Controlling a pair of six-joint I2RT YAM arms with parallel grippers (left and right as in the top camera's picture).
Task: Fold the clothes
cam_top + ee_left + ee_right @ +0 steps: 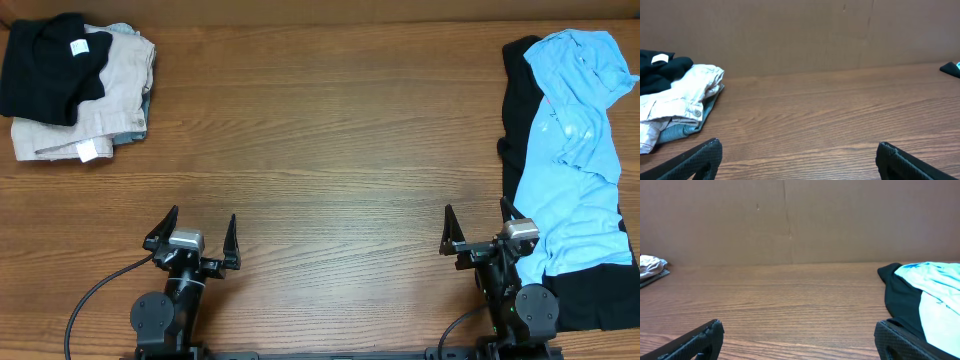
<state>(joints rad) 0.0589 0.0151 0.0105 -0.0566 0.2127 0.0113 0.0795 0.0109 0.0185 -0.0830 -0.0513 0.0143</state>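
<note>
A light blue shirt (575, 150) lies spread over a black garment (518, 120) at the table's right side; both show at the right of the right wrist view, shirt (940, 287) over black piece (900, 297). A folded pile sits at the far left: a black garment with a small white label (45, 65) on beige trousers (115, 90), also in the left wrist view (660, 67). My left gripper (195, 238) is open and empty near the front edge. My right gripper (478, 235) is open and empty, its right finger beside the black fabric's edge.
The wooden table (320, 170) stretches between the two piles. A brown wall (800, 35) stands along the back edge. A bit of blue denim (680, 131) peeks from under the beige trousers. Cables trail from both arm bases at the front.
</note>
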